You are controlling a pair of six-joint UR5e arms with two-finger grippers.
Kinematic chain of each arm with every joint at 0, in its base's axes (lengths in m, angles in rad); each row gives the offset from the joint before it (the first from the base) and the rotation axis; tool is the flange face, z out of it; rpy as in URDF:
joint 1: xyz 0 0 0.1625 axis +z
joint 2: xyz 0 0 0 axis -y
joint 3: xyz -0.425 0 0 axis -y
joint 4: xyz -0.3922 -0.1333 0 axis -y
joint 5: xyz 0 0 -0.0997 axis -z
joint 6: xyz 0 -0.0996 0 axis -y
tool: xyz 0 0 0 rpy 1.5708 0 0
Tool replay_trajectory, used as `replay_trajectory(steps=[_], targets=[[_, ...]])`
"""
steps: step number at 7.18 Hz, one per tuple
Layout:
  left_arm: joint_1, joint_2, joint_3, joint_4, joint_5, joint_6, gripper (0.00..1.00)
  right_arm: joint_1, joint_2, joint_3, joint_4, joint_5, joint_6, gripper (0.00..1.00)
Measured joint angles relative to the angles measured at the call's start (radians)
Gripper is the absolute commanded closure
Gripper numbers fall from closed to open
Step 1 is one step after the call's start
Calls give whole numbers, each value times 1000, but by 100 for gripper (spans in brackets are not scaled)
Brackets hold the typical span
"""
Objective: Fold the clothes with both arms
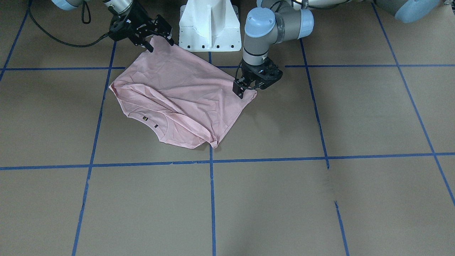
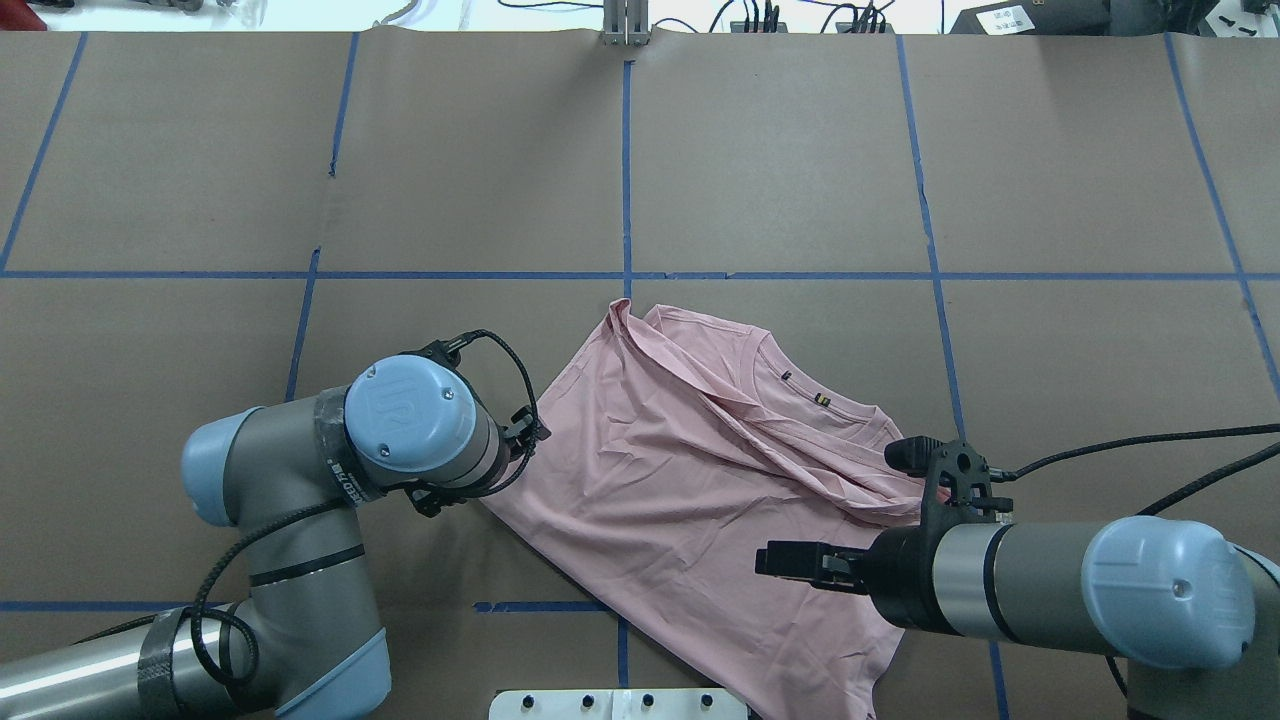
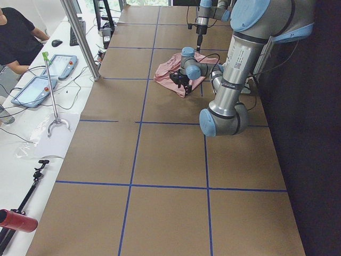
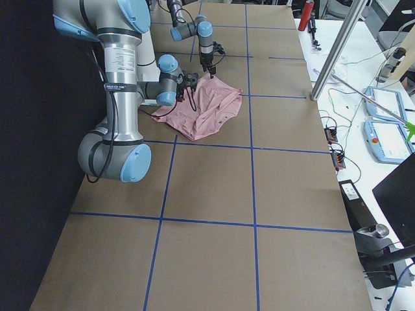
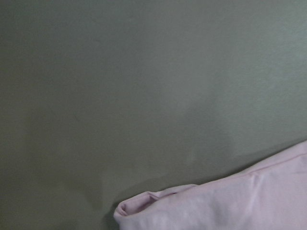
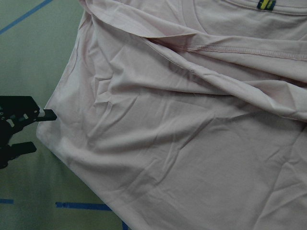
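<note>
The pale pink T-shirt (image 1: 185, 96) lies crumpled flat on the brown table close to the robot's base, with its collar and small labels (image 1: 149, 119) toward the operators' side. No print shows. My left gripper (image 1: 245, 90) stands at the shirt's side corner. In the right wrist view (image 6: 36, 132) its jaws look open, with one fingertip (image 6: 47, 114) touching the shirt's edge. My right gripper (image 1: 160, 43) hovers over the hem corner near the base, its fingers apart with pink cloth below them. The left wrist view shows only that shirt corner (image 5: 230, 206).
The white pedestal base (image 1: 209, 25) stands just behind the shirt. Blue tape lines (image 1: 212, 199) grid the brown table. In the exterior left view an operator (image 3: 16, 37), tablets (image 3: 32, 90) and a metal pole (image 3: 80, 37) stand along the table's far side.
</note>
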Motion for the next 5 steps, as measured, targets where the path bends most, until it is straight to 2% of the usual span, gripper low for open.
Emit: replay_trajectory(steps=[1,2,3,5], targets=[[1,0,14,-1,8,-4,47,4,1,0,0,2,0,0],[2,0,20,-1,14,-6,79,7,2,1,0,4,0,0],[2,-1,17,0,16,-7,100,11,2,1,0,5,0,0],[1,-2,9,4,12,-5,100,14,2,2,0,7,0,0]])
